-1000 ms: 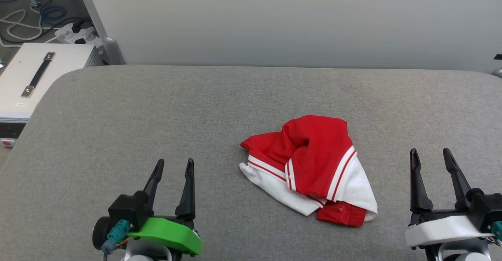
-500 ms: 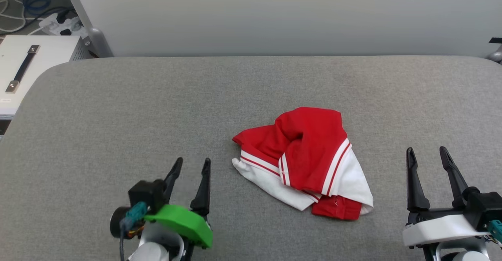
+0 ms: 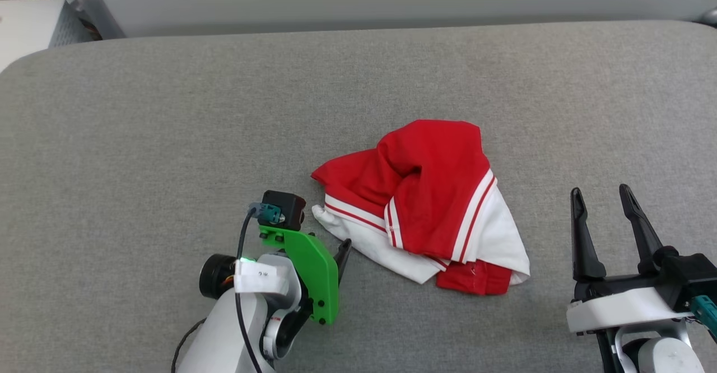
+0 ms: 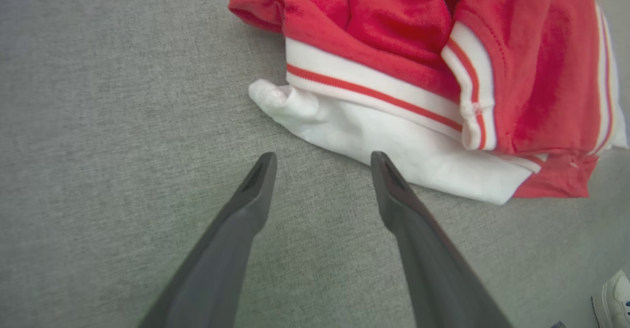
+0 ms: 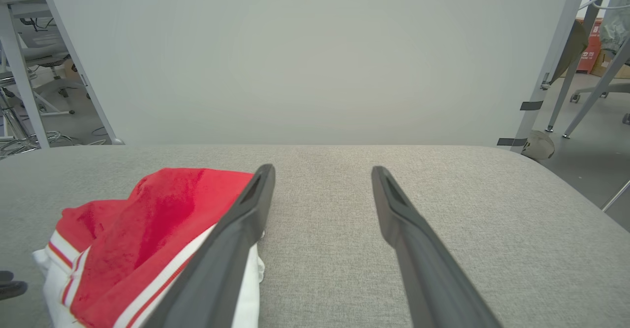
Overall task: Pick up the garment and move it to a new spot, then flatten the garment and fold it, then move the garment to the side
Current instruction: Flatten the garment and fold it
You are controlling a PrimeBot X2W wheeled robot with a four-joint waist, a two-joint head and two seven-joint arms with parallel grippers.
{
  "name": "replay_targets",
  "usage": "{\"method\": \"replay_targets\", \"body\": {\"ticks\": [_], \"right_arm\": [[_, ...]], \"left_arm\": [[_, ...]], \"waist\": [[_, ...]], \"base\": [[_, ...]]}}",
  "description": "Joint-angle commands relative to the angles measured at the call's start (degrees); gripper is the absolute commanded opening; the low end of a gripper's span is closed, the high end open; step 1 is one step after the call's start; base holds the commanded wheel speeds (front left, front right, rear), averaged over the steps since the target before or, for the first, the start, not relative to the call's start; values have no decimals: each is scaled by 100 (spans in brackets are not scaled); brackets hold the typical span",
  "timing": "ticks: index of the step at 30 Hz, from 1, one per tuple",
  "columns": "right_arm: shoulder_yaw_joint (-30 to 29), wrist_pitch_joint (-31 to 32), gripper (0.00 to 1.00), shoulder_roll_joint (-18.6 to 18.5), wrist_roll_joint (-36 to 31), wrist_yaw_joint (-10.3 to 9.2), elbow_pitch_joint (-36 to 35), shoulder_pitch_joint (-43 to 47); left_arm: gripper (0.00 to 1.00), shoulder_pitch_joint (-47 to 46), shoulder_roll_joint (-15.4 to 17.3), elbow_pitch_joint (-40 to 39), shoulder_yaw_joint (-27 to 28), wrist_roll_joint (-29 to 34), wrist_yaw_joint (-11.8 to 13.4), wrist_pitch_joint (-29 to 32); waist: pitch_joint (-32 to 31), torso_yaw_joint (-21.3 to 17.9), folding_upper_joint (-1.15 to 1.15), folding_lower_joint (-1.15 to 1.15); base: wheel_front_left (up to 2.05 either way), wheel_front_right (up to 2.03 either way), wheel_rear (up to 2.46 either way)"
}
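Garment: the garment (image 3: pixel 425 194) lies crumpled in a heap on the grey bench (image 3: pixel 168 138), a little toward 3 o'clock from the middle of the head view. Red folds are on top, white sleeve cloth with striped trim runs along its 6 to 8 o'clock edge, and a red corner pokes out at 5 o'clock.
Left tool: the left tool (image 4: pixel 320 156) sits at 7 o'clock of the garment, its fingers spread and holding nothing. One tip is at the edge of the white cloth; I cannot tell whether it touches.
Right tool: the right tool (image 3: pixel 599 189) sits at 4 o'clock of the garment and apart from it. Its fingers are spread, empty and point to 12 o'clock.
In the way: bare bench fabric lies between the right tool and the heap. A green bracket (image 3: pixel 311 266) on the left wrist covers most of that tool's fingers in the head view.
Around: a pale wall panel (image 5: pixel 305 57) stands beyond the bench at 12 o'clock, and a white cabinet (image 3: pixel 25 26) stands off the bench at 10 o'clock.
Left wrist view: it shows the trim seams up close and a white object at 4 o'clock.
Right wrist view: it shows chair legs (image 5: pixel 595 91) and a red box (image 5: pixel 588 47) at 2 o'clock. Its own finger covers part of the heap's edge.
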Motion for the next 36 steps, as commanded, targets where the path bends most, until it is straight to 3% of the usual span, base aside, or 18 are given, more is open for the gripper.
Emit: {"method": "replay_targets", "body": {"ticks": [1, 11, 12, 13, 14, 24, 30, 36], "right_arm": [[22, -13, 100, -17, -54, -6, -24, -102], [83, -13, 100, -17, -13, -6, -37, -278], [86, -13, 100, -17, -6, -6, -34, -287], [90, -13, 100, -17, 0, -6, -31, -295], [92, -13, 100, -17, 8, -6, -26, -305], [16, -13, 100, -17, 56, -6, 114, -238], [0, -13, 100, -17, 63, -6, 213, -92], [51, -13, 100, -17, 116, -6, 273, -50]], "left_arm": [[100, -135, -5, 19, -29, -45, 22, 48], [100, -532, 9, 476, -195, 128, 156, -2], [76, -536, 12, 558, -223, 130, 141, 23], [33, -535, 24, 619, -244, 132, 125, 44], [0, -526, 44, 681, -271, 134, 100, 63], [0, -145, 217, 539, -85, -26, 86, -529], [0, 124, 491, -289, 241, -148, 214, -722], [0, 346, 942, -1238, 693, -289, 406, -426]], "waist": [[274, -198, 0, 0], [607, -386, 0, 0], [621, -392, 0, 0], [630, -397, 0, 0], [636, -398, 0, 0], [226, -137, 0, 0], [-113, 126, 0, 0], [-236, 275, 0, 0]], "base": [[0, 0, 0], [0, 0, 0], [0, 0, 0], [0, 0, 0], [0, 0, 0], [0, 0, 0], [0, 0, 0], [0, 0, 0]]}}
